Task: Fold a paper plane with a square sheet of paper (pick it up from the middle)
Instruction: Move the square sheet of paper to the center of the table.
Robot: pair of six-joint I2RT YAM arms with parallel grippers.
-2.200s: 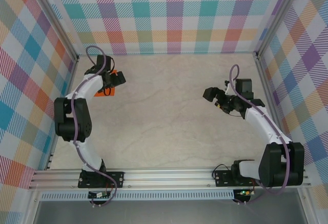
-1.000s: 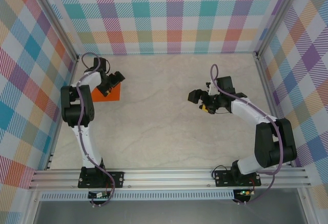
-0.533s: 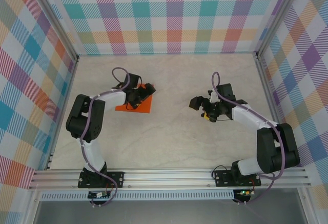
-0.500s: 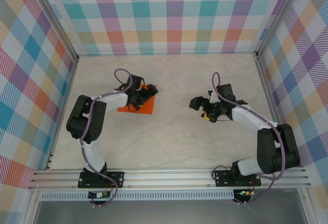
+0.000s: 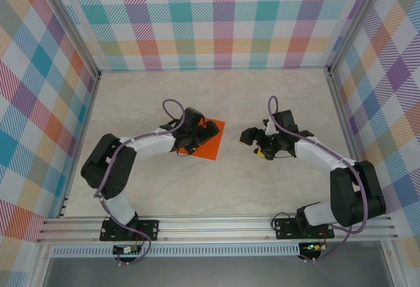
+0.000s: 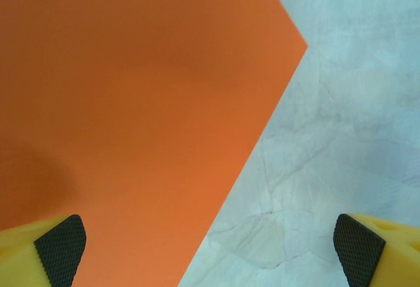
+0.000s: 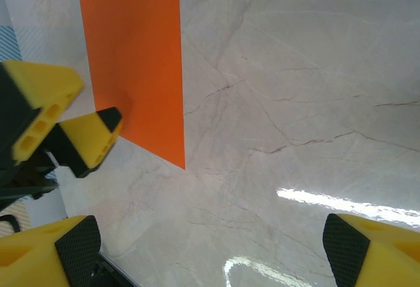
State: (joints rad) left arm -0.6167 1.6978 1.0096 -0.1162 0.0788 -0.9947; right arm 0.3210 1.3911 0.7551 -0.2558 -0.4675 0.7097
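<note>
We see a pale, marble-patterned table [image 5: 197,188] closed in on three sides by checked walls [image 5: 223,18] in many colours. From the near edge the left arm [image 5: 141,148] bends in towards the middle of the table, and the right arm [image 5: 321,159] reaches in from the other side, so that the two wrists face each other.

Between them lies the sheet of paper [image 5: 213,144]. It is bright orange, flat on the table and a little left of centre, and we see no crease in it. It is turned only slightly, with one edge facing the right arm. From the left wrist it covers most of the picture [image 6: 131,103], its edge running down to the lower middle.

The left gripper [image 5: 200,136] sits low over the left part of the sheet with its jaws spread wide and nothing clasped between them. One pad [image 6: 60,241] is over the paper and the other over bare table. From the right wrist, one yellow finger [image 7: 85,136] of that gripper seems to rest its tip on the sheet, though we cannot be sure that it touches.

The right gripper [image 5: 254,144] hangs just beside the sheet's right edge, apart from it. Its jaws also stand wide [image 7: 211,247] and hold nothing, with bare table between them.
</note>
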